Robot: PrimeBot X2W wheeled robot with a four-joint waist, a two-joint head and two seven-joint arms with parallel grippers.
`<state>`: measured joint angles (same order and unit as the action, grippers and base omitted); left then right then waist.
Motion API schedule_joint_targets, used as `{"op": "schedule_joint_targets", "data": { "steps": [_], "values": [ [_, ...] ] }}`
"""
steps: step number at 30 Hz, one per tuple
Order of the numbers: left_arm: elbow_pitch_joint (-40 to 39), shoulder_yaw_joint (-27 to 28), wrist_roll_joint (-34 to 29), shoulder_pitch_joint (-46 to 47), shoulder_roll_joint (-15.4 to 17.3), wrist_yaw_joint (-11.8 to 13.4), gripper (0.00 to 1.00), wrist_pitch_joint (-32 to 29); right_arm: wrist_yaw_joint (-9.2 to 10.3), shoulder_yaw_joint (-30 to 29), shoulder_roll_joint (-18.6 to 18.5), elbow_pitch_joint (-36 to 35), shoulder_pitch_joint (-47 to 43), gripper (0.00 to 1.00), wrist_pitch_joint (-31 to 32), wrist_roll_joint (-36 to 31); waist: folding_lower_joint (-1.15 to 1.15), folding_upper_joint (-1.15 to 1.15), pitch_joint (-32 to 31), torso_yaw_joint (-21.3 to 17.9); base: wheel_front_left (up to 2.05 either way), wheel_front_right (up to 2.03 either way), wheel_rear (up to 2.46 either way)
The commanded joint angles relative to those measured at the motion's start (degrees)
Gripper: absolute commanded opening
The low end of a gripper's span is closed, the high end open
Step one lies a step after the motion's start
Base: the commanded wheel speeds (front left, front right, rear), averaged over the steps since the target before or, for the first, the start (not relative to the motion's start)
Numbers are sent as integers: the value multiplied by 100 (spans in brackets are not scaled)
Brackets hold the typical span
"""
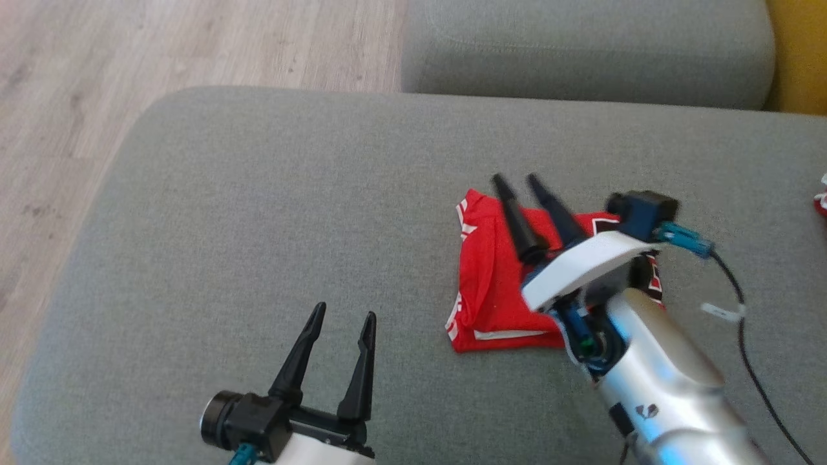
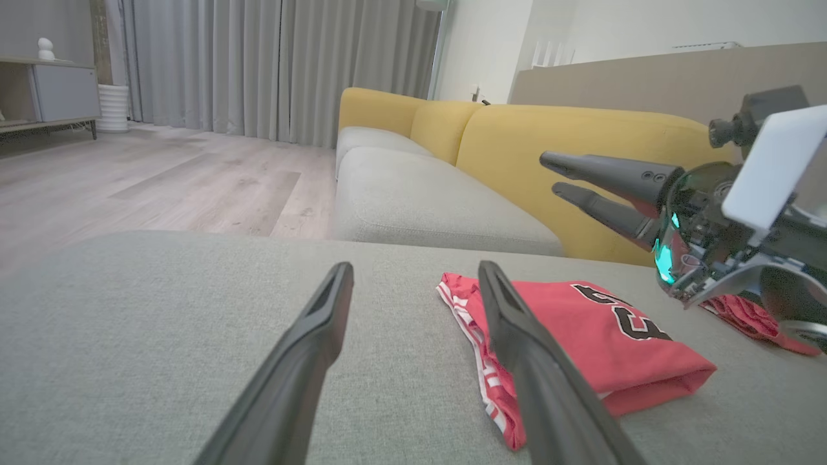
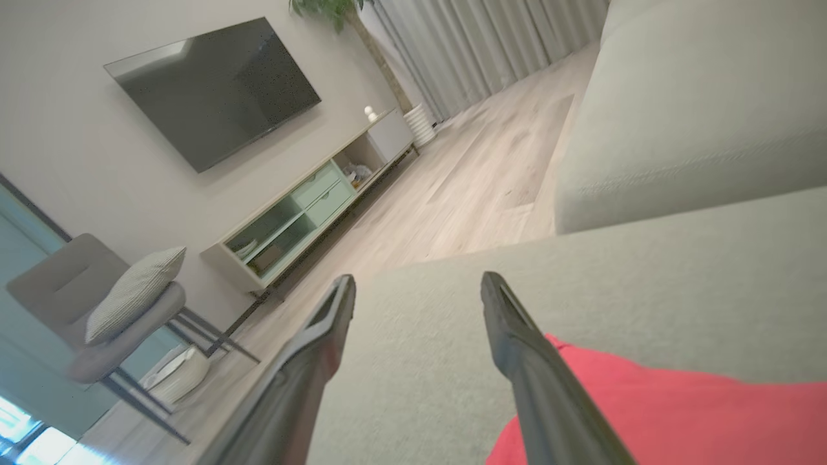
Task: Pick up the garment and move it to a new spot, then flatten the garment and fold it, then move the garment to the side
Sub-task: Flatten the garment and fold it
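The garment (image 1: 491, 284) is a red jersey with white trim and black lettering, lying folded into a compact rectangle on the grey sofa cushion (image 1: 271, 213). It also shows as the red jersey (image 2: 581, 329) and as a red patch of garment (image 3: 678, 413) at the lower right. My right gripper (image 1: 517, 184) hovers above the jersey, open, its fingers (image 3: 510, 329) holding nothing. My left gripper (image 1: 342, 316) stands open near the cushion's front, left of the jersey and apart from it, with nothing between its fingers (image 2: 323, 323).
A second grey seat cushion (image 1: 581, 45) lies beyond a gap, with a yellow backrest (image 2: 581, 148) behind. Wooden floor (image 1: 77, 97) borders the cushion's left edge. A black cable (image 1: 743, 336) trails from my right wrist. A small red-white item (image 1: 822, 194) sits at the right edge.
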<state>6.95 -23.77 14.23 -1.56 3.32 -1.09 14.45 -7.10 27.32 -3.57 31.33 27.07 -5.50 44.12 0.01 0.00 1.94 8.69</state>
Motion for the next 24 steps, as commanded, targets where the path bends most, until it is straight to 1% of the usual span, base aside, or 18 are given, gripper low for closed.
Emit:
{"op": "schedule_joint_targets", "data": {
  "steps": [1, 3, 6, 9, 12, 17, 21, 24],
  "values": [
    [-181, 196, 37, 161, -44, 19, 100, 55, -39, -22, 68, -139, 221, 100, -127, -132, -1, 0, -62, -7, 0, 0, 0],
    [-187, 239, 42, 102, -44, 40, 100, 55, -39, -378, 68, -3, 157, 100, -369, -558, -1, 0, -171, -31, 0, 0, 0],
    [-211, 312, 79, -1, -44, 78, 100, 55, -39, -937, 15, -4, -168, 100, -613, -1008, -1, 0, -307, -98, 0, 0, 0],
    [-236, 398, 193, -84, -44, 119, 100, 55, -39, -1359, -158, -210, -646, 100, -794, -1429, -1, 0, -419, -185, 0, 0, 0],
    [-214, 501, 286, -162, -44, 201, 100, 55, -39, -1700, -250, -522, -1266, 100, -898, -1607, -1, 0, -549, -265, 0, 0, 0],
    [-111, 723, 456, -351, -44, 404, 100, 55, -39, -1914, -332, -1001, -2312, 100, -945, -2000, -1, 0, -821, -406, 0, 0, 0],
    [11, 847, 427, -486, -44, 433, 100, 55, -39, -2064, -277, -1450, -2996, 100, -948, -2468, -1, 0, -983, -451, 0, 0, 0],
    [99, 958, 359, -590, -44, 479, 100, 55, -39, -2097, -203, -1592, -3298, 100, -948, -2724, -1, 0, -1071, -467, 0, 0, 0]
  ]
}}
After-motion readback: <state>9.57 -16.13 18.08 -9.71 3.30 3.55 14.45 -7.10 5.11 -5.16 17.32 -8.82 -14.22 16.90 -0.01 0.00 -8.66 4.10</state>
